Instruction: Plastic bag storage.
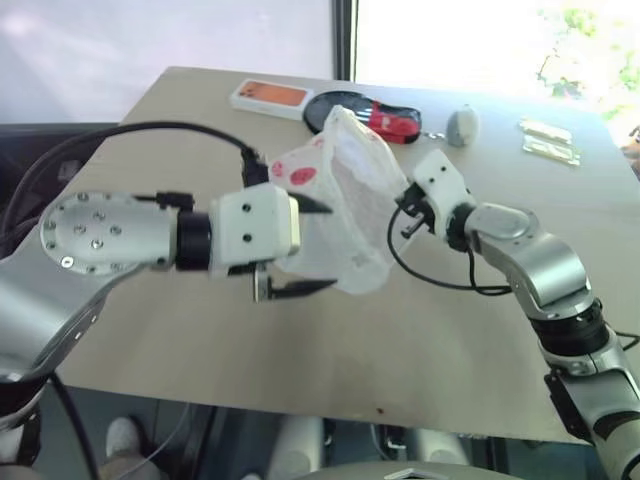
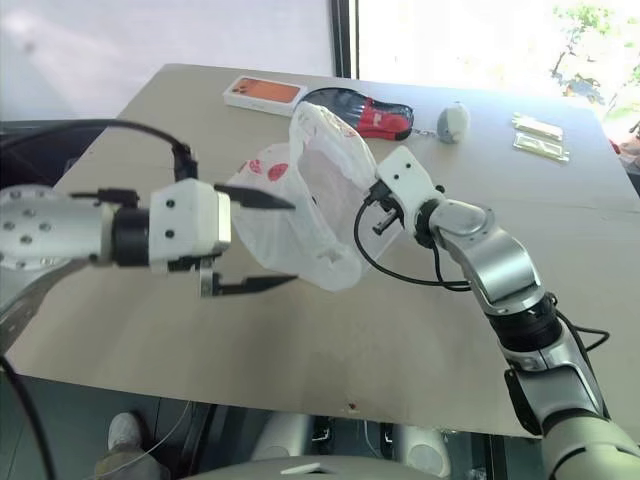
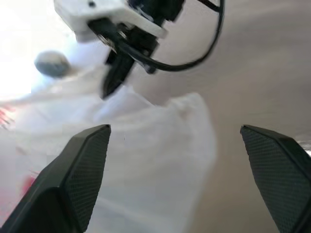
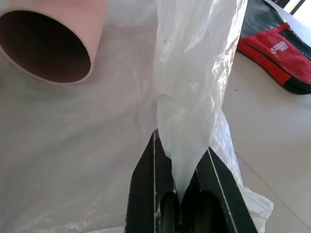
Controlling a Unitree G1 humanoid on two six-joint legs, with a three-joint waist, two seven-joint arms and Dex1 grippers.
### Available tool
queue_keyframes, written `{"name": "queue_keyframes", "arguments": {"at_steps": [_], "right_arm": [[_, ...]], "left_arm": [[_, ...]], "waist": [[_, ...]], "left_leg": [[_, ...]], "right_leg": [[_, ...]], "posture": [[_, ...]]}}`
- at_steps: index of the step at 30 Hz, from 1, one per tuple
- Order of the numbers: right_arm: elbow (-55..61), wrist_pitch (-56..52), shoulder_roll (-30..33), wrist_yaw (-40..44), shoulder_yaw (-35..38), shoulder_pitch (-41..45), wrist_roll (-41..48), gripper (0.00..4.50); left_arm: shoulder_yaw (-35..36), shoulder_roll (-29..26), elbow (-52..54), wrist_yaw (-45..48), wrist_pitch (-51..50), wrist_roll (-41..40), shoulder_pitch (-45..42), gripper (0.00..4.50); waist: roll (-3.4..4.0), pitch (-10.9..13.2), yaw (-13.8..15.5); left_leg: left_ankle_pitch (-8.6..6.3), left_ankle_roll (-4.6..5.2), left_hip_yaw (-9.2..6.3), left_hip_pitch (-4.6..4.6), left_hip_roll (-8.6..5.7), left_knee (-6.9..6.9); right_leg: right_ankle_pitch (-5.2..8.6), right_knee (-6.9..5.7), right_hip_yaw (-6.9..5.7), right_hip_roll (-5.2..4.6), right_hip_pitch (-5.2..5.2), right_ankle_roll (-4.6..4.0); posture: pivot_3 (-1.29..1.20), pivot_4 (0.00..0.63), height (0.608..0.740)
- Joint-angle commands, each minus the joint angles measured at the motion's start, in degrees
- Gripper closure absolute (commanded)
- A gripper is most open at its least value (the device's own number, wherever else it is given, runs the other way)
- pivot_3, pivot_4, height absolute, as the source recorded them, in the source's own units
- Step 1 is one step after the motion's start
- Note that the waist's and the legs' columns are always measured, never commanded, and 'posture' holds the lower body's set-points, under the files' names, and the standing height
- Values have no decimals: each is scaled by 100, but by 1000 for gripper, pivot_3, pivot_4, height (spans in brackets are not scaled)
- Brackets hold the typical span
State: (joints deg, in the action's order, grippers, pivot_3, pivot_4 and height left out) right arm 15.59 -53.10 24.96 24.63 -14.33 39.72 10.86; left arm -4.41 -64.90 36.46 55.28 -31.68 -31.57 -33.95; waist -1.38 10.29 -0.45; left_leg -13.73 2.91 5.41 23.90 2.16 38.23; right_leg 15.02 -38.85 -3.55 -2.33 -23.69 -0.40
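Left eye view: left gripper point(image 1: 308, 246), jaws released wide, just beside the plastic bag point(image 1: 345, 205). Bag mid-table point(image 1: 200, 330), pinched in the clenched right gripper point(image 1: 408, 212). Far edge: orange box point(image 1: 272, 96), red-black pouch point(image 1: 385, 118), grey mouse point(image 1: 461, 125).

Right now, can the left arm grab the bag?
Probably yes. The left gripper is wide open, its fingers pointing at the bag with nothing between them. The right gripper is shut on the bag's right edge and holds that edge up off the table, while the rest lies on the table.
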Motion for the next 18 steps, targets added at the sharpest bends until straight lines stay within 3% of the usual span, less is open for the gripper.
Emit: {"name": "queue_keyframes", "arguments": {"at_steps": [1,2,4,8,13,18], "right_arm": [[2,168,-53,-22,139,140,-91,4500],[-13,175,-77,-31,144,143,-108,4500],[-27,158,-134,-51,182,161,-112,4500],[-88,132,-209,-29,219,258,-125,4500],[-81,65,-231,35,213,322,-130,4500],[-69,-45,-218,107,215,418,-106,4500]], "left_arm": [[272,436,-402,-269,-1573,-2258,-166,66],[463,491,-516,-450,-2196,-3193,-199,66],[634,418,-739,-690,-2851,-4265,-103,66],[676,534,-1114,-1907,-3400,-5538,37,66],[534,798,-781,-2993,-3462,-6133,193,66],[-131,1602,-1016,-4238,-3478,-5739,153,66]], "waist": [[-3,1,-18],[-6,2,-28],[-7,3,-48],[-6,3,-38],[-8,2,-17],[-3,0,-2]], "left_leg": [[-1,3,6,2,2,1],[-2,6,5,11,11,7],[-2,6,4,37,17,9],[-1,6,1,68,17,11],[-1,7,-7,68,10,25],[-1,6,-10,59,6,25]], "right_leg": [[0,-2,9,2,-4,1],[0,-4,13,4,-11,2],[0,-2,14,8,-38,3],[-1,-3,13,8,-69,3],[-3,-7,8,3,-58,5],[-3,-12,5,1,-51,4]], "posture": [[0,150,740],[0,150,740],[0,150,740],[0,150,740],[0,150,740],[0,150,740]]}}
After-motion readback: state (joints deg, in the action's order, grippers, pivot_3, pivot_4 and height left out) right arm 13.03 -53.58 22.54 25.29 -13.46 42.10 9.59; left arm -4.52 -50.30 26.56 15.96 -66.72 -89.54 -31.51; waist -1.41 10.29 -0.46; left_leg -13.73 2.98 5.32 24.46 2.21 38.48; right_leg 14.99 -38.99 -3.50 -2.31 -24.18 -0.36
